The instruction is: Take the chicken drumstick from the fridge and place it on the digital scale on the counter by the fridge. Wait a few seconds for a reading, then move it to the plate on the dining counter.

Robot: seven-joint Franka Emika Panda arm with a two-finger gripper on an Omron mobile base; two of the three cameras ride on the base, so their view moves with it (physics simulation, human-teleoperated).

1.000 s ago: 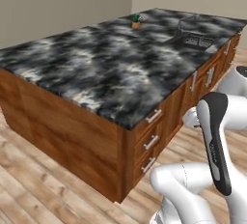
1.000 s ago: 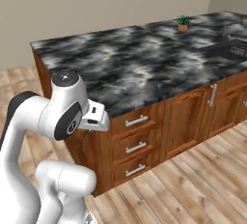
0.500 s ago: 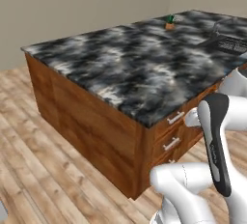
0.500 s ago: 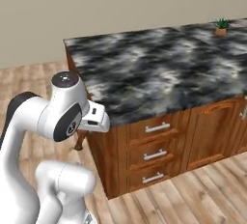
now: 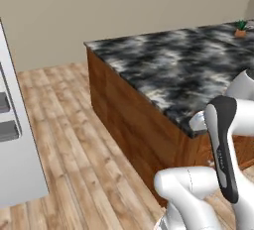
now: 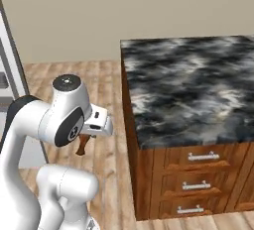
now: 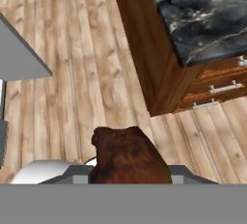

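Note:
My gripper [image 7: 129,174] is shut on the chicken drumstick [image 7: 128,153], a brown lump that sits between both fingertips at the bottom of the hand view. In the right base view the drumstick [image 6: 81,145] hangs below the hand, over the wooden floor and left of the dining counter [image 6: 198,85]. That marbled island top on brown wood also lies ahead and to the right [image 5: 163,70] and in the hand view's upper right [image 7: 207,15]. The grey fridge [image 5: 15,140] stands at the left edge. The plate and the digital scale are out of view.
Wooden floor [image 5: 64,125] stretches between the fridge and the island. Drawers with metal handles [image 6: 201,157] face me on the island's near side. A small potted plant [image 5: 240,29] sits at the island's far right. A beige wall closes the back.
The whole picture has shifted: the base has turned left, so the island slid to the right and the fridge came in at the left edge. The drumstick stays in the gripper.

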